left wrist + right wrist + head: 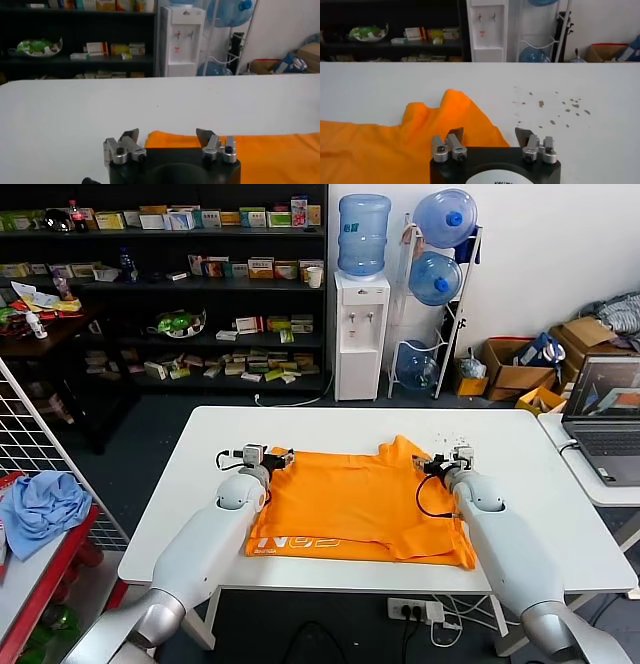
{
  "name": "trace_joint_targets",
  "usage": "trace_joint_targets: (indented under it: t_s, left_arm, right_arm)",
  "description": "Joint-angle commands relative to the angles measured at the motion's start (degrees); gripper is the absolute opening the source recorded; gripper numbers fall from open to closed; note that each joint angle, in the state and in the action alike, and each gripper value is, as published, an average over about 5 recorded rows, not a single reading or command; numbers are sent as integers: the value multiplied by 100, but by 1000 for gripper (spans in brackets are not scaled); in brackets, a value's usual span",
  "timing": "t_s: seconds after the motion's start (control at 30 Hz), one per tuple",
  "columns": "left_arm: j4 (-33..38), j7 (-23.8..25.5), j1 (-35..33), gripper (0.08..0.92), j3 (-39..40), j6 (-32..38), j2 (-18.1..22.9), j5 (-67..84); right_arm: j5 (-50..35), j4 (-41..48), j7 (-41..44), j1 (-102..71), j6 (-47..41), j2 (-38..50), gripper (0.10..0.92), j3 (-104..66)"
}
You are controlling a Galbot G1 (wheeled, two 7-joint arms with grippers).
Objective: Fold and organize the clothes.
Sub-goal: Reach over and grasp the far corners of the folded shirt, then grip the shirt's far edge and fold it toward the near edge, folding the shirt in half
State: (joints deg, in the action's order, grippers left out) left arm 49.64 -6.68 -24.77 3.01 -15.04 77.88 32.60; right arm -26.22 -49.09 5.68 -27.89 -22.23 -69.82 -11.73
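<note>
The orange T-shirt (350, 502) lies folded flat on the white table (200, 524), pale print at its near left edge. My left gripper (283, 455) is open at the shirt's far left corner, jaws apart over the orange edge (170, 138). My right gripper (433, 461) is open at the shirt's far right corner, where a raised fold of fabric (455, 107) sits. My right gripper (489, 134) holds nothing. My left gripper (167, 135) holds nothing either.
A light blue cloth (40, 506) lies on a red rack at the left. A laptop (605, 414) sits on a side table at the right. Small dark specks (555, 107) mark the table past the right gripper. Shelves and a water dispenser (360, 334) stand behind.
</note>
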Motion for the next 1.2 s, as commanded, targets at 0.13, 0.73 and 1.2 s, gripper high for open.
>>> trace_joint_targets:
  t_s: [0.13, 0.73, 1.2]
  left_arm:
    - [-225, 134, 17, 576, 51, -226, 79, -60]
    - [1989, -209, -883, 97, 150, -147, -1144, 715]
    - [4529, -692, -2669, 92, -269, -346, -2425, 1164]
  right_arm:
    - [189, 56, -66, 67, -190, -73, 463, 17]
    - [-344, -1748, -629, -603, 11, 406, 125, 177]
    - [-426, -4746, -1425, -2935, -298, 1641, 125, -37]
